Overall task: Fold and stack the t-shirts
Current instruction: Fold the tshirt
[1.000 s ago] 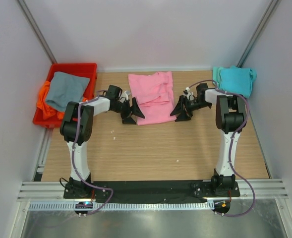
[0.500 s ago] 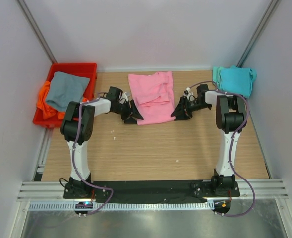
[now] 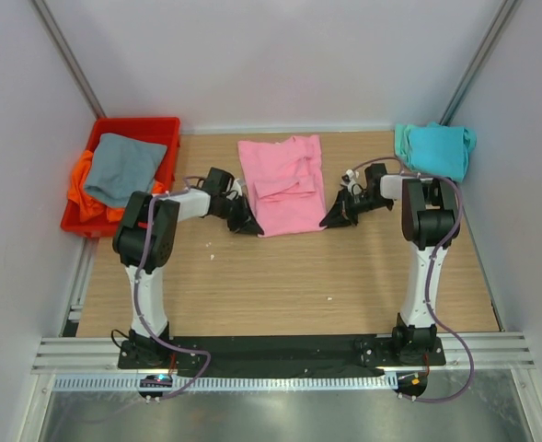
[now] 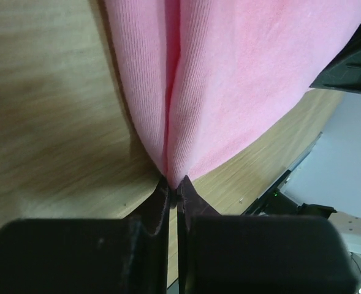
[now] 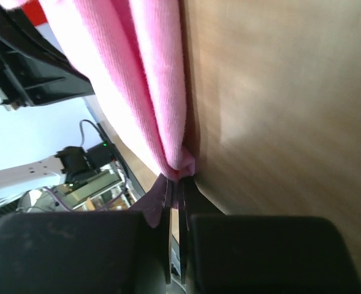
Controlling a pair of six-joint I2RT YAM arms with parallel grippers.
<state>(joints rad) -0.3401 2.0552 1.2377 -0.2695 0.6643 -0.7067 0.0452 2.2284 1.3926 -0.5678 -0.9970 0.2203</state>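
Observation:
A pink t-shirt (image 3: 284, 184) lies partly folded on the wooden table (image 3: 280, 276) at mid-back. My left gripper (image 3: 250, 224) is shut on its near-left edge; in the left wrist view the pink cloth (image 4: 217, 79) bunches into the closed tips of that gripper (image 4: 173, 187). My right gripper (image 3: 330, 219) is shut on the near-right edge, with the pink cloth (image 5: 131, 79) pinched at the tips of the gripper (image 5: 179, 182). A teal t-shirt (image 3: 434, 147) lies folded at the back right. A grey t-shirt (image 3: 123, 166) rests on an orange one (image 3: 82, 189) in the bin.
The red plastic bin (image 3: 151, 126) sits at the back left corner. White walls close the table in on the left, back and right. A black strip (image 3: 280, 350) with both arm bases runs along the near edge.
Both grippers went from open beside the pink t-shirt to shut on its near corners, each moving slightly toward the near edge.

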